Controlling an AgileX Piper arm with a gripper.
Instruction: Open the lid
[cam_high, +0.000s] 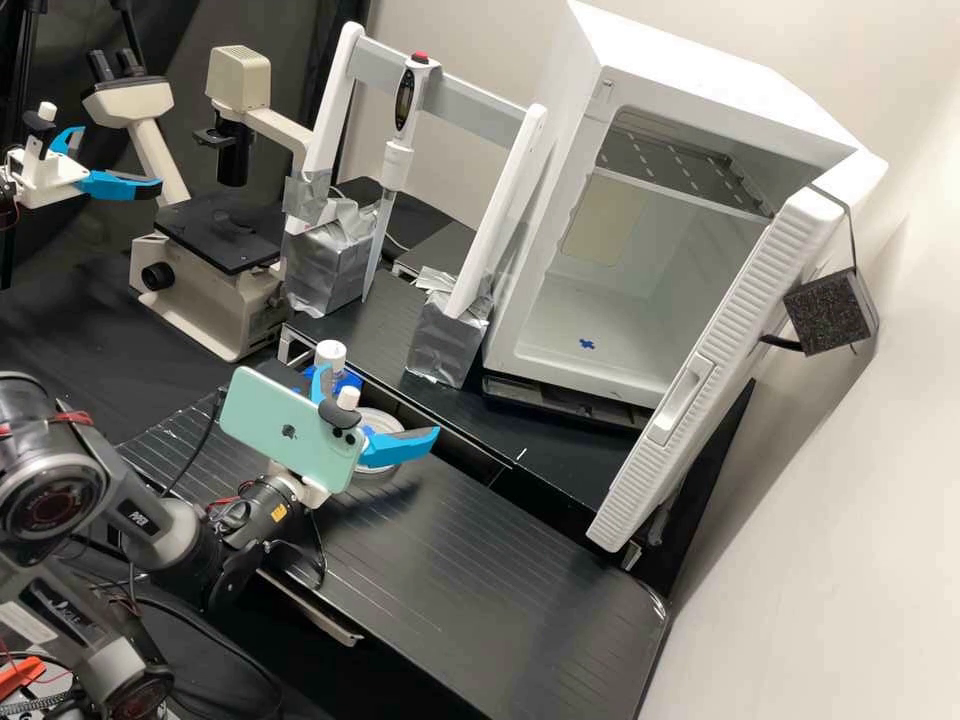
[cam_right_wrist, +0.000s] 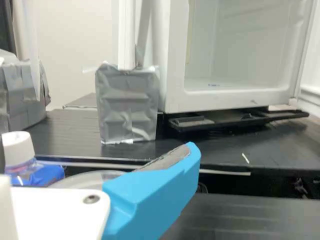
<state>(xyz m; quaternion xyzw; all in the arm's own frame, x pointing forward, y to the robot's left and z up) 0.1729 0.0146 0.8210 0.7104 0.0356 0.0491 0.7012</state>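
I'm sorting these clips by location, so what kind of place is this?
Probably a biology or chemistry laboratory: there's a cream-coloured microscope with a black stage, a white handheld pipette with a red button, and a white box-shaped chamber with its door open.

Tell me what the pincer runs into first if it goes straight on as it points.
Probably the round dish, if the pincer is low enough; depth is unclear. Passing above that, it would likely meet the silver-taped block beyond.
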